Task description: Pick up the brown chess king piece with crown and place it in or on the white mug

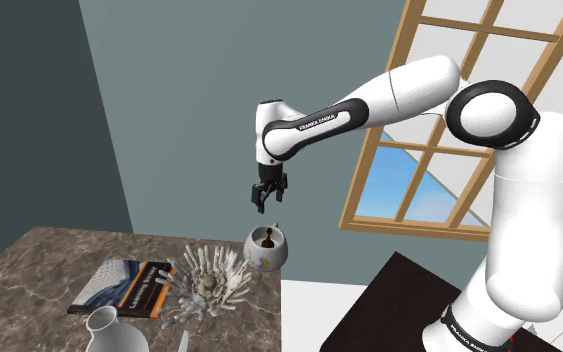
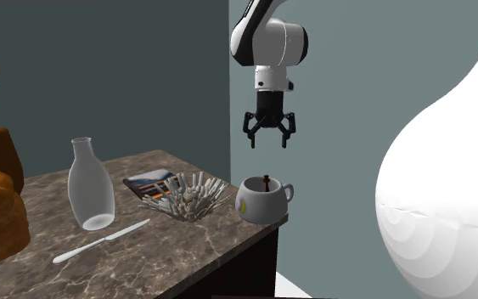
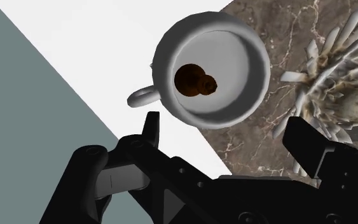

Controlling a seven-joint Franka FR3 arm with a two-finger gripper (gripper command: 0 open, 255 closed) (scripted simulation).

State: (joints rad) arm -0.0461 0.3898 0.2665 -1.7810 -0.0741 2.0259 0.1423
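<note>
While hanging well above the mug (image 1: 266, 254), grips nothing with the gripper (image 1: 270, 205): jaws spread wide, air alone between them. Points straight down in the second exterior view, with the gripper (image 2: 268, 143) almost directly over the mug (image 2: 258, 204).

Finds the king (image 1: 268, 238), brown, already inside the mug, its top poking just above the rim in the second exterior view (image 2: 267, 180). Cannot tell whether upright or leaning against the wall. From the wrist, looks down past the gripper (image 3: 228, 137) into the mug (image 3: 238, 54), with the king (image 3: 194, 81) on the bottom, off centre toward the handle side.

Places the mug at a corner of the marbled tabletop (image 2: 186, 255), right by the edge, handle reaching out past that edge over white floor.

Sets a white spiky coral (image 2: 188, 197) just beside the mug, further in from the corner. Behind the coral, near the edge along the wall, lays a magazine (image 2: 150, 183) flat. Further along the tabletop, stands a pale vase (image 2: 90, 187) upright, well apart from the mug, with a white knife (image 2: 101, 240) flat near its foot, toward the opposite edge.
</note>
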